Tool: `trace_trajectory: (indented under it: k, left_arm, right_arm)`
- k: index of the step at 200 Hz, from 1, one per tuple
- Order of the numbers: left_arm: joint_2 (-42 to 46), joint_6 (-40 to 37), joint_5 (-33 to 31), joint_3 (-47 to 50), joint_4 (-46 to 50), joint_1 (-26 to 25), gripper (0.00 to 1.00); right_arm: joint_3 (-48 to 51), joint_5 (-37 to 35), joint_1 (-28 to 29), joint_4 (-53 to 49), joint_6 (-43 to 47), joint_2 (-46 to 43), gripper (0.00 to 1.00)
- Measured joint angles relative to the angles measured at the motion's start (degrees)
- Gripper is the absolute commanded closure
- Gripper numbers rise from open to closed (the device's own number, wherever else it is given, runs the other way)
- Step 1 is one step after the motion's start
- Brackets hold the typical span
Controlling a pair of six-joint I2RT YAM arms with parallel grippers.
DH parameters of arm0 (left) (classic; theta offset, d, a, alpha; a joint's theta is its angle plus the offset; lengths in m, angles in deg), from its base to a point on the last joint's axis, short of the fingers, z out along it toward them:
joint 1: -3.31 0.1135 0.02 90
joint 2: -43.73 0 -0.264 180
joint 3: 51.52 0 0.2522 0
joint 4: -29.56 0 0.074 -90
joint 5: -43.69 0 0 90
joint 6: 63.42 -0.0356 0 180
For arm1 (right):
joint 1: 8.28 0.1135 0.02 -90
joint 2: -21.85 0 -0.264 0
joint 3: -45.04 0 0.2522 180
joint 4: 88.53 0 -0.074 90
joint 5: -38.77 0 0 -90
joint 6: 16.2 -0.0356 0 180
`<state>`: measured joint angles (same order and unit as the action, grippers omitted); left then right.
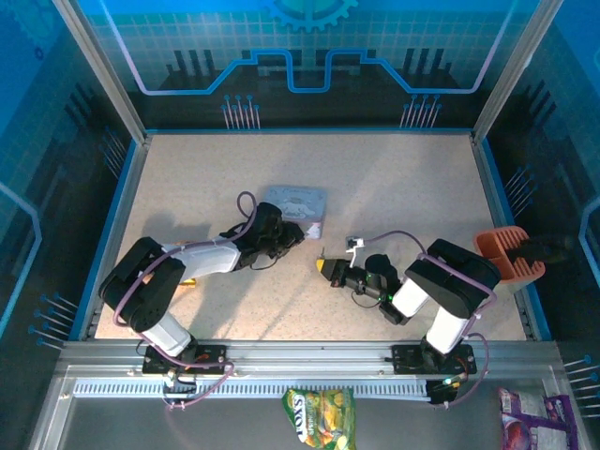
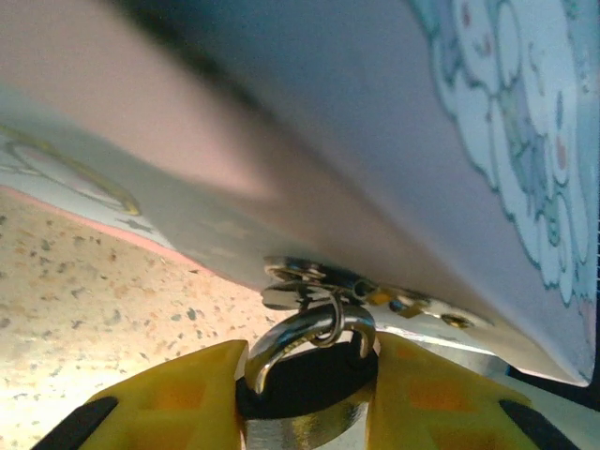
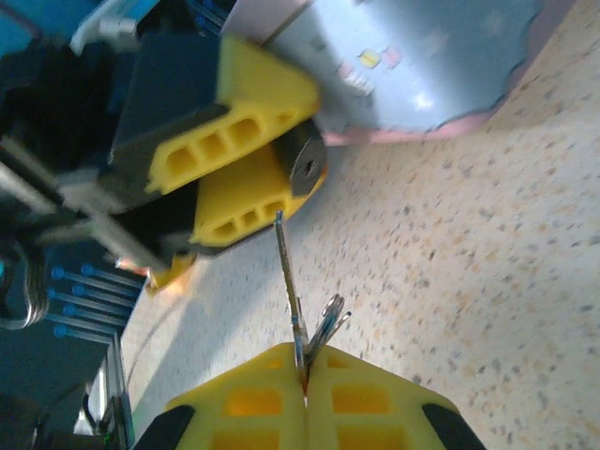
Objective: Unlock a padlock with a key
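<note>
Padlock [image 3: 306, 167] sits clamped in my left claw [image 1: 294, 233] near the middle of the worktop [image 1: 403, 187], just beside the pale blue tin [image 3: 422, 66]. My right claw [image 3: 305, 375] is pinched together on the key [image 3: 289, 272], its tip close to the keyhole.

The tin [image 1: 294, 202] is pale blue with white cartoon drawings and a pink edge. The padlock [image 2: 305, 384] is dark, its shackle [image 2: 281, 342] silvery; the key [image 3: 289, 272] is grey. The table [image 1: 403, 178] is beige, speckled.
</note>
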<state>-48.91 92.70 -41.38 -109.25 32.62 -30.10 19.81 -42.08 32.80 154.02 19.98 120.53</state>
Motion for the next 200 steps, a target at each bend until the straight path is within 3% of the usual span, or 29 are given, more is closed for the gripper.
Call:
trace_trajectory:
  k: [44, 88, 134, 146, 182, 200]
  left_arm:
    - [-3.7, -7.1, 2.9, -7.6, 8.1, 0.1, 0.97]
    - [-6.4, -16.7, 3.5, -12.9, 15.3, 0.0, 0.95]
    - [-9.7, -23.7, -1.0, -13.5, 21.2, -1.5, 0.90]
    - [-9.8, -24.9, -2.3, -13.8, 21.8, -2.3, 0.86]
    - [-9.3, -27.5, -4.8, -13.1, 21.8, -3.6, 0.59]
    - [-6.6, -28.7, -6.3, -10.3, 21.6, -3.8, 0.52]
  right_arm:
    - [-2.8, 5.6, -0.2, -11.3, 4.6, -2.8, 1.00]
    - [-5.3, 6.9, -0.8, -26.9, 11.8, -12.0, 1.00]
    - [-7.7, 7.0, -2.1, -42.2, 18.5, -19.7, 1.00]
    - [-8.1, 7.0, -2.1, -45.4, 19.8, -21.0, 1.00]
    - [-8.6, 6.8, -2.1, -53.3, 22.4, -25.6, 1.00]
    - [-8.9, 6.6, -2.1, -57.2, 24.0, -28.9, 1.00]
